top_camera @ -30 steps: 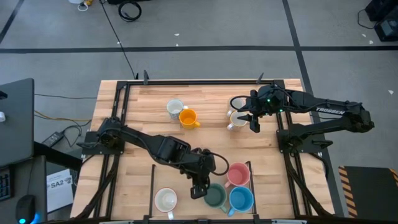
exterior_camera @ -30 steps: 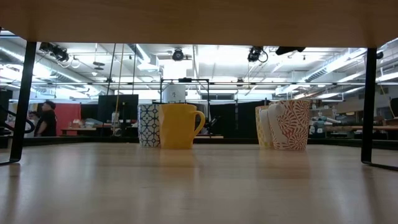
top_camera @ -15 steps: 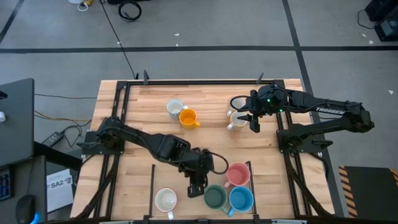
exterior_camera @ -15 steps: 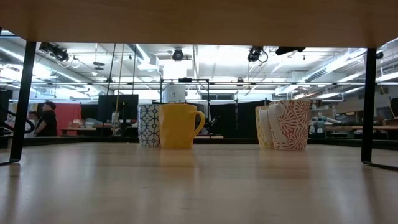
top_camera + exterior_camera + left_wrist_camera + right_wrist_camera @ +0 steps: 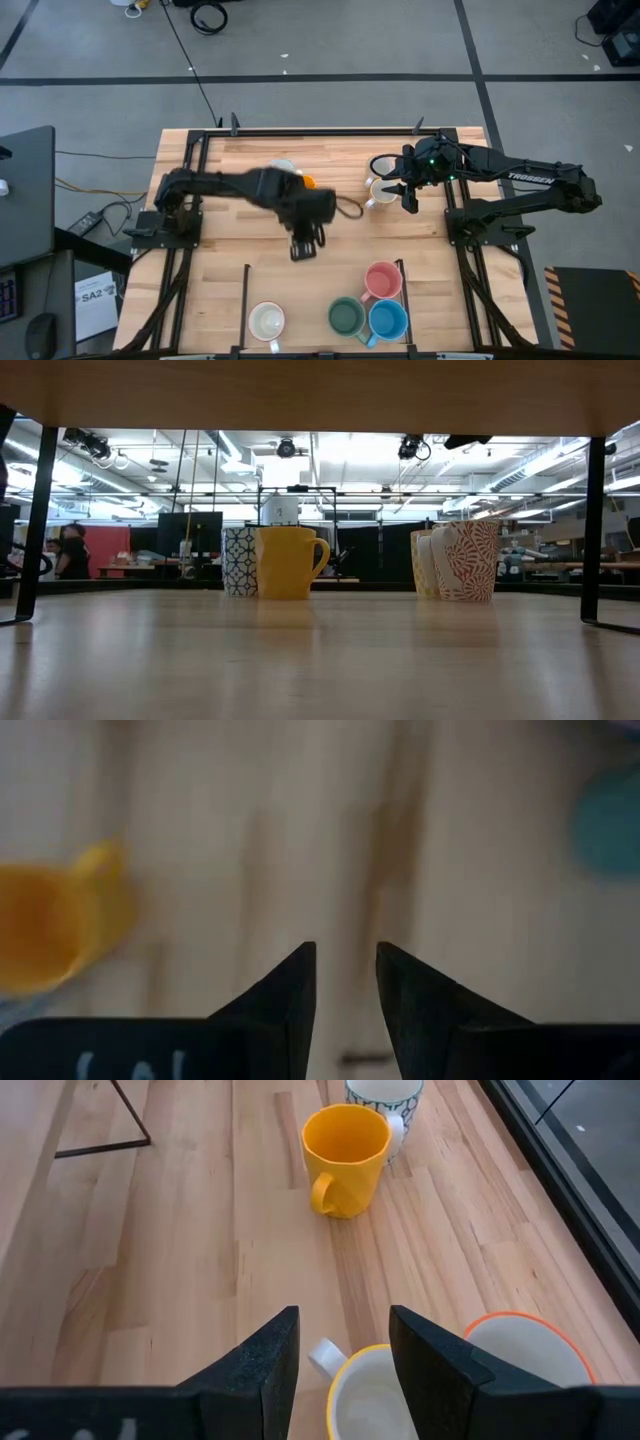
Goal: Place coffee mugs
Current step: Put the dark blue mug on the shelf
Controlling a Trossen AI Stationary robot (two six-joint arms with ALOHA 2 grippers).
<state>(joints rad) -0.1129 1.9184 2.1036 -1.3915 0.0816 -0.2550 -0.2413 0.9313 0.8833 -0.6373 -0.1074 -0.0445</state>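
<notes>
Four coffee mugs stand by the table's near edge: white (image 5: 267,320), dark green (image 5: 346,316), blue (image 5: 388,320) and pink (image 5: 383,280). Farther back stand the orange mug (image 5: 345,1155) and a patterned white one (image 5: 385,1095), both partly under my left arm in the high view. My left gripper (image 5: 302,250) hangs over bare wood at mid-table, open by a narrow gap, with nothing between its fingers (image 5: 345,960). My right gripper (image 5: 343,1342) is open above the handle of a yellow-rimmed mug (image 5: 370,1400), beside an orange-rimmed mug (image 5: 525,1360).
Black metal rails (image 5: 190,170) run along the table's left and right sides, and thin black bars (image 5: 245,290) mark off the near area. Bare wood lies between the far mugs and the near ones. The low view shows the far mugs (image 5: 290,560) standing upright.
My left gripper has swung away from the dark green mug by the near edge toward mid-table and the orange mug, fast enough that the arm blurs. Its finger gap looks the same. No mug has moved.
</notes>
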